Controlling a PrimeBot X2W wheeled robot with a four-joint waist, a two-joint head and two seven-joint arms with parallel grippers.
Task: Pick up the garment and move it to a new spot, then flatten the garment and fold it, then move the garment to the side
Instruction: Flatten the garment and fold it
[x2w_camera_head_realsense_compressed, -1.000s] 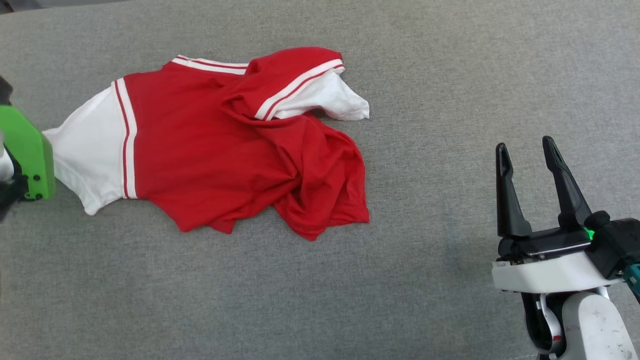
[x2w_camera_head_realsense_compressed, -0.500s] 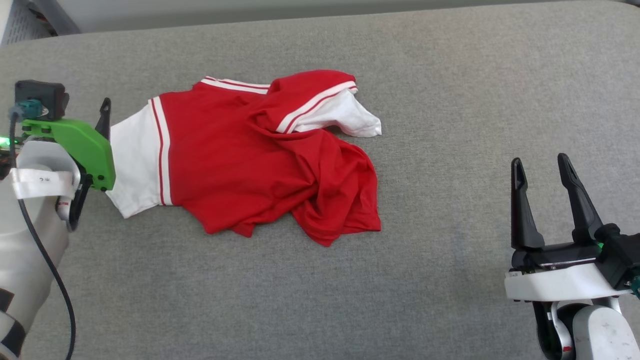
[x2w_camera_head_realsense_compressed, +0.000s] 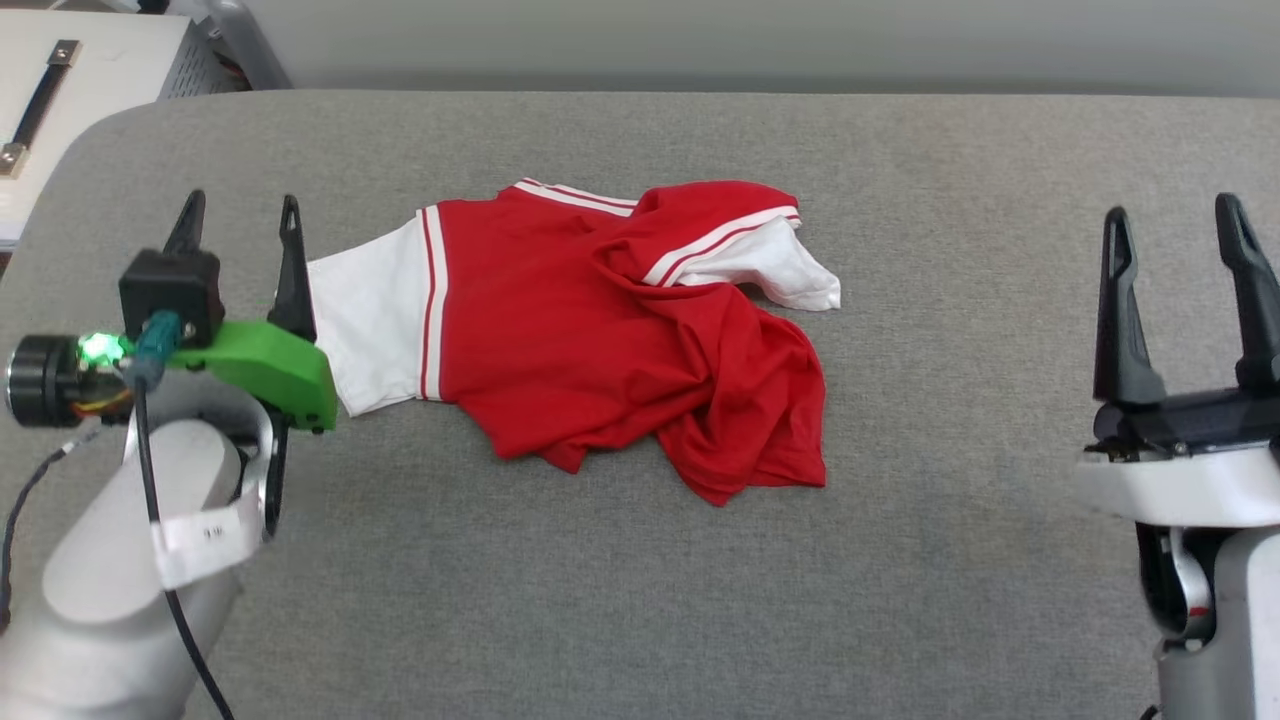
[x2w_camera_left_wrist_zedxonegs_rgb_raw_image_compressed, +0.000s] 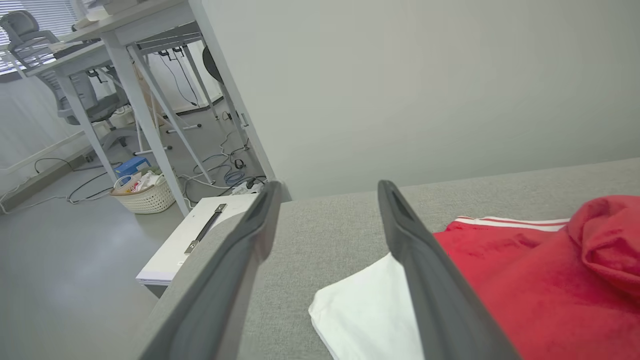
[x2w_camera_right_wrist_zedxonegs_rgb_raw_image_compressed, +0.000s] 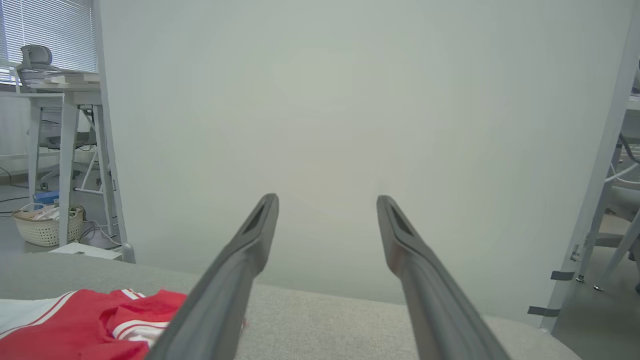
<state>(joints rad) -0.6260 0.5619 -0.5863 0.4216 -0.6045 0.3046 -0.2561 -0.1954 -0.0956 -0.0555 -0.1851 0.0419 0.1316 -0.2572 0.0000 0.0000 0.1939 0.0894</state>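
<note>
**Crumpled red jersey on a grey table, flanked by two open, empty grippers**

A red garment lies bunched on a grey fabric-covered table, a little left of centre and toward the far side. It is not flat. One white sleeve, edged with red-and-white stripes, spreads out flat to the left. The other sleeve is twisted over the body at the far right, and the red cloth is gathered in deep folds at the near right.

The left gripper sits at the left of the table, its two dark fingers spread wide apart and pointing away, with nothing between them. Its right-hand finger stands just beside the cuff of the flat sleeve. In the left wrist view this finger crosses in front of the sleeve, and it is not clear whether it touches the cloth.

The right gripper is at the far right, well apart from the garment. Its fingers are also spread wide and hold nothing.

Beyond the table's left corner stands a white cabinet with a handle. A plain pale wall runs behind the table.
</note>
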